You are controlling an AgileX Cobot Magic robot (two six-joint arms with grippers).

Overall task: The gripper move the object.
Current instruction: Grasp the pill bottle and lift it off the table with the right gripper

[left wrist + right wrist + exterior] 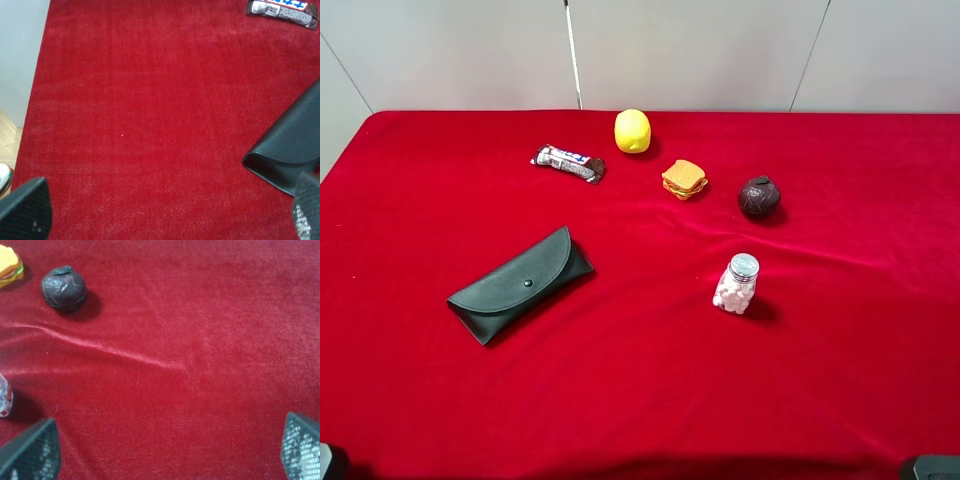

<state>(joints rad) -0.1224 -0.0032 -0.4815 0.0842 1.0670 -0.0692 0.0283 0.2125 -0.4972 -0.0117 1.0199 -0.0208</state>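
The pill jar [737, 284] stands upright on the red cloth [640, 400], right of the middle, its silver cap up and white pills showing through the clear wall. Nearest to it is the dark brown ball [759, 196], farther back and apart from it. A toy sandwich [684, 179] lies just left of the ball. Behind that sit a lemon [632, 131] and a candy bar [568, 162]. A black glasses case [520, 284] lies slantwise, well apart on the left side. The right gripper [165, 450] hangs over the cloth with its fingers spread wide and nothing between them. Only bare cloth lies under it, with a raised crease running across farther on. In the right wrist view the jar is a sliver at the frame edge beside one fingertip [30, 452]. Most of it is cut off, so the pills cannot be made out there. The ball shows whole in that view, while the sandwich is clipped at the corner. The left gripper [165, 212] is also spread wide and empty above bare cloth. One end of the glasses case reaches into the left wrist view close to one of its fingers [307, 210], but they do not touch. The candy bar is cut off at the frame edge there, its wrapper lettering too blurred to read.
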